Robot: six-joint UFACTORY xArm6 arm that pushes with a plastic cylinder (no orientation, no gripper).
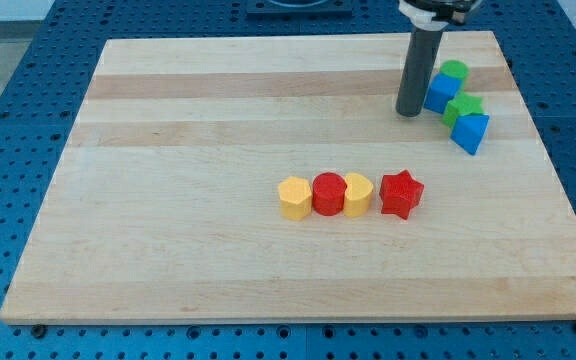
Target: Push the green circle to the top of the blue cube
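Observation:
The green circle (454,71) sits near the view's top right, touching the upper right side of the blue cube (441,92). My tip (409,112) rests on the board just left of the blue cube, close to or touching its left face. A green star-like block (463,108) lies just below the cube, and a blue wedge-shaped block (471,132) lies below that, the four forming a tight cluster.
In the board's middle a row runs left to right: a yellow hexagon (294,198), a red cylinder (328,193), a yellow heart-like block (357,194) and a red star (401,194). The wooden board's (168,200) right edge lies close to the cluster.

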